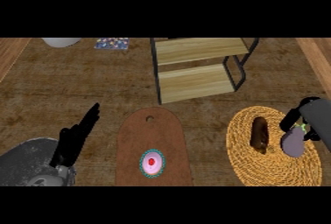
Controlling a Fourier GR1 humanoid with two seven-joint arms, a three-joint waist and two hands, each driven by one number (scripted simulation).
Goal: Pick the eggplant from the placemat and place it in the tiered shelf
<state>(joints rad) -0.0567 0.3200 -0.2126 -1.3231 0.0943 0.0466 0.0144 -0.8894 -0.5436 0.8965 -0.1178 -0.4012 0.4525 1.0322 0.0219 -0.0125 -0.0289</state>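
The purple eggplant (294, 144) lies on the right part of the round woven placemat (245, 162), green stem end pointing up. My right hand (292, 120) comes in from the right edge and curls round the eggplant's stem end, with black fingers on both sides of it. A brown oblong item (260, 133) lies on the placemat just left of the eggplant. The tiered shelf (197, 65), two wooden levels in a black frame, stands at the top centre, well apart from the hand. My left hand (76, 139) rests at the lower left, open, fingers straight.
A brown cutting board (154, 131) lies between the hands, with a small pink and teal round treat (153, 162) on it. A white bowl (61, 41) and a patterned cloth (111, 43) sit at the top left. Wooden counter edges run along both sides.
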